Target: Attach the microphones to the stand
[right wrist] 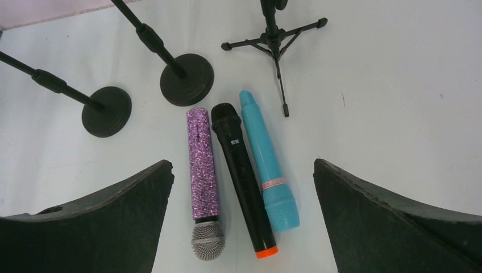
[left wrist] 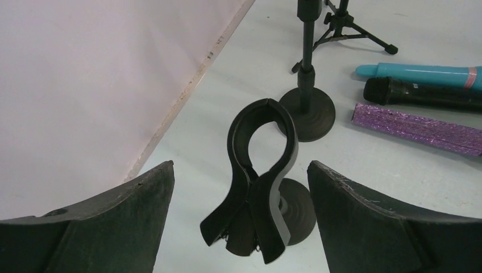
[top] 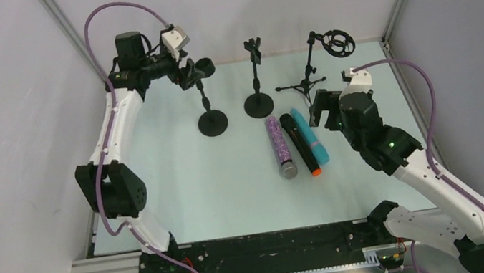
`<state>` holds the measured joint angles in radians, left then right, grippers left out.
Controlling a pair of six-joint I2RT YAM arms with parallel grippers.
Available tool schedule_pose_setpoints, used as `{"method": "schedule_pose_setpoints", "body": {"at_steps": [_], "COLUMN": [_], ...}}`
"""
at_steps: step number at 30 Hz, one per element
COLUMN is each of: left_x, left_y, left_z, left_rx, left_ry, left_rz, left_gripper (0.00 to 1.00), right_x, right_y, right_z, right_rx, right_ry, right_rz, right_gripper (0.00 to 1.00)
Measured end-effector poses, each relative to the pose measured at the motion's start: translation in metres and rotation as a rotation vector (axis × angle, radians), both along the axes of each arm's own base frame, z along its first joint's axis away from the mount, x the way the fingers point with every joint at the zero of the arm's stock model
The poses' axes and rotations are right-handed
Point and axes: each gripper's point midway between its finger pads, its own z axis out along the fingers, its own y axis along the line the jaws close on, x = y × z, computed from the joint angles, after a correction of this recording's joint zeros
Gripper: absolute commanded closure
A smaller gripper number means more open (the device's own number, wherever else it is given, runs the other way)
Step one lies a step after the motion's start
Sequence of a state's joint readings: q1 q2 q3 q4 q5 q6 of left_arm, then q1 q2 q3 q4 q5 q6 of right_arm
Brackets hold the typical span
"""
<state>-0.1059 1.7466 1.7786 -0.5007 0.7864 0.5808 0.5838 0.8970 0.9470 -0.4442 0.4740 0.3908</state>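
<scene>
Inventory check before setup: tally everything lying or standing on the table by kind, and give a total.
Microphones: 3 (purple glitter microphone, black microphone with orange end, teal microphone)
Round-base stands: 2 (left round-base stand, middle round-base stand)
Tripod stand: 1
Total: 6

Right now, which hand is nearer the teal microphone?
Right. The right hand hangs open just beside the teal microphone. The left hand is across the table, open at a stand clip.
</scene>
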Motion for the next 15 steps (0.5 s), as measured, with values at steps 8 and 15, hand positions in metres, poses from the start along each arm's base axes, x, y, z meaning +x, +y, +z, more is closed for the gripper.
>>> {"method": "schedule_pose_setpoints", "body": {"at_steps": [8,15], "left_x": [0.01,0.008], "left_y": [0.0,-0.003], "left_z": [-0.014,-0.021], "left_rx": [0.034,0.06], "left_ry": [0.018,0.013], "left_rz": [0.004,-0.013], "left_gripper": [0.33,0.58], "right_x": [0.0,-0.001], "right_y": [0.004,0.006], "right_z": [0.015,0.019], "right_rx": [0.017,0.021], "right_ry": [-0.029,-0.037], "right_rz": [0.012,0.019], "right_gripper": [0.0,0.0]}}
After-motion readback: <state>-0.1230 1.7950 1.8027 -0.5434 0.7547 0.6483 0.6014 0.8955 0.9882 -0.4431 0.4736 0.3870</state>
